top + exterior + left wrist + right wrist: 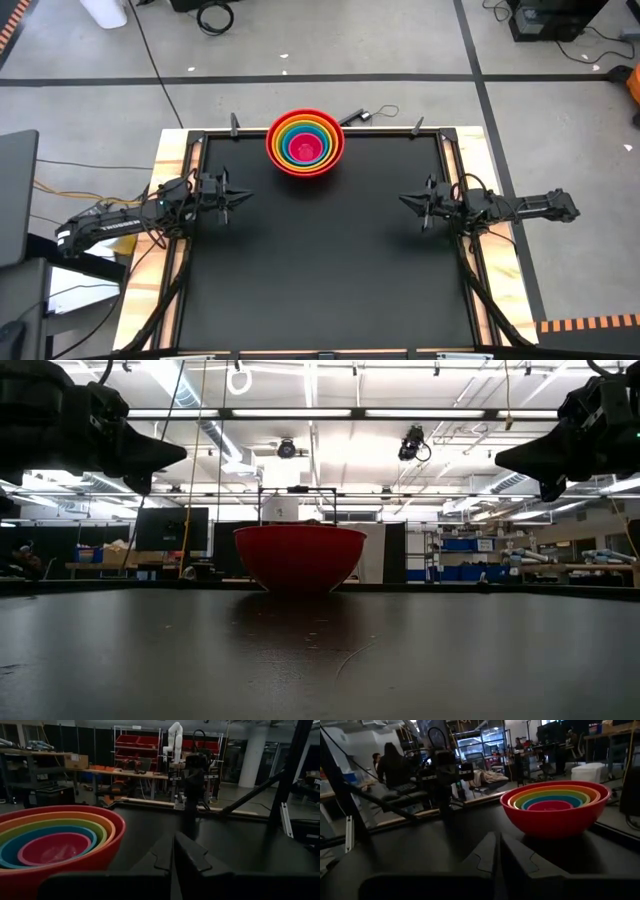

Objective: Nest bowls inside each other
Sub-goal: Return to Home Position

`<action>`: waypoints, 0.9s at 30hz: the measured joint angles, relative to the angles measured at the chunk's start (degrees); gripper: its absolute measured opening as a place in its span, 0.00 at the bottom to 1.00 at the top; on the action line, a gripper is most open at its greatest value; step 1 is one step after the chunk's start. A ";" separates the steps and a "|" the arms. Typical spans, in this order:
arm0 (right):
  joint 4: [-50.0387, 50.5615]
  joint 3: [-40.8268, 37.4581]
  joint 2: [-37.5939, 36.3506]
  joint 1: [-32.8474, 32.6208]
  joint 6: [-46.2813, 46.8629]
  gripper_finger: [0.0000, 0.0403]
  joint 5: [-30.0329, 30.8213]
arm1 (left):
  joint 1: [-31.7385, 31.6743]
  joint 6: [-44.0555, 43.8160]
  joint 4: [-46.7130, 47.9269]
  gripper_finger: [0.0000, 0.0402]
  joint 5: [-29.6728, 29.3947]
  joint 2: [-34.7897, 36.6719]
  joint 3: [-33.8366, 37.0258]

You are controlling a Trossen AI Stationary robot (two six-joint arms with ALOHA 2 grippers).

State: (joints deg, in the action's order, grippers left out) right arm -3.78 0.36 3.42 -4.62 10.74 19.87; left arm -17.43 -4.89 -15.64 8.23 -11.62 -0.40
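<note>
Your nesting looks finished, as far as the bowls show. The large red glossy plastic bowl (300, 560) sits at the far middle edge of the black counter (320, 270). Inside it, one within the next, lie the orange plastic bowl (61, 816), the yellow-green plastic bowl (60, 823), the blue plastic bowl (54, 830) and the small pink plastic bowl (55, 851) at the centre. From above the rings look even, so nothing seems tilted or caught on a rim.

Neither arm is near the stack. Your left pincer (243, 195) hangs over the counter's left side, and your right pincer (405, 199) over its right side. They point toward each other and are well apart from the bowls. In the low view both are raised above the counter. In each wrist view the two fingers lie pressed together with nothing between them.

The step in hand looks like the return to rest. I judge that the next move only asks you to settle both arms into their parked poses, kept high and wide of the red bowl. A low sweep across the middle could knock the stack.
</note>
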 joint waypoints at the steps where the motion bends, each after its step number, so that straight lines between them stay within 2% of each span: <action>1: -0.06 0.00 0.00 0.00 0.01 0.08 0.13 | -0.01 0.00 0.00 0.06 0.00 0.00 0.00; 3: -1.24 0.00 0.02 0.00 1.52 0.08 1.42 | -0.02 0.00 0.00 0.06 0.00 0.00 0.01; 7: -0.93 0.02 1.01 0.03 2.60 0.08 14.64 | 0.00 0.02 0.00 0.06 -0.02 0.00 0.02; 9: -1.42 0.04 0.94 0.00 2.60 0.08 17.85 | 0.00 0.02 0.00 0.06 0.00 0.00 0.02; 18: -0.58 0.04 0.96 0.00 1.89 0.08 19.95 | 0.00 0.02 0.00 0.06 -0.02 0.00 0.02; 21: -0.67 0.04 0.97 0.00 -0.40 0.08 16.75 | -0.01 0.02 0.00 0.06 -0.02 0.00 0.02; 27: -0.91 0.04 0.96 0.00 -1.71 0.08 -2.88 | 0.00 0.04 -0.02 0.06 -0.02 0.00 0.04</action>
State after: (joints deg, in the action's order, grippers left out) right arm -4.69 0.40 4.38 -4.62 9.04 17.00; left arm -17.43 -4.84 -15.66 8.21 -11.62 -0.36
